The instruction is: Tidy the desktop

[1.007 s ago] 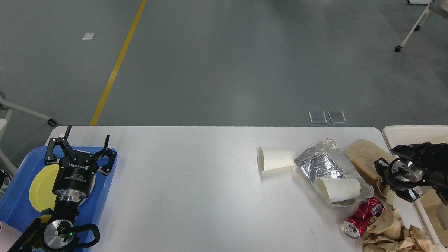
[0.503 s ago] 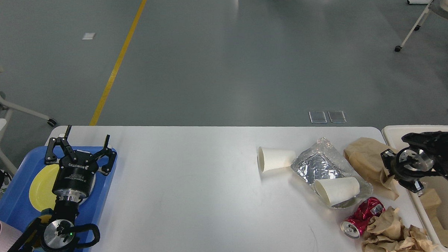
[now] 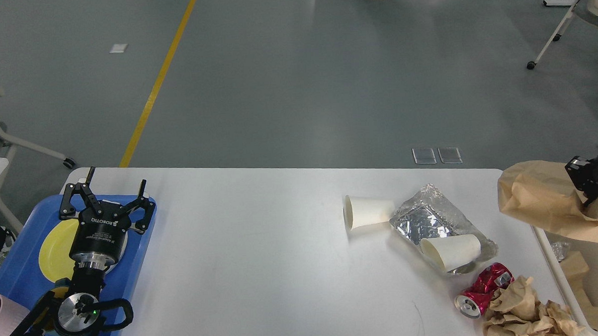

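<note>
Head view: clearing under way, most litter left

The right end effector (image 3: 595, 185) pinches a brown paper sheet (image 3: 544, 201) above the beige bin (image 3: 556, 258) at the right edge. The left end effector (image 3: 106, 199) hovers spread over the blue tray (image 3: 19, 277). On the white surface (image 3: 242, 249), two paper cups (image 3: 367, 211), a foil wrapper (image 3: 430, 218), a crushed red can (image 3: 482, 288) and crumpled brown paper (image 3: 525, 309) await removal.

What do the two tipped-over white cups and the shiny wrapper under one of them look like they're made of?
Cups: likely paper, with matte white walls and thin rims. Wrapper: looks like metallic foil or foil-lined plastic, silvery, crinkled and mirror-glinting; which one cannot be told.
</note>
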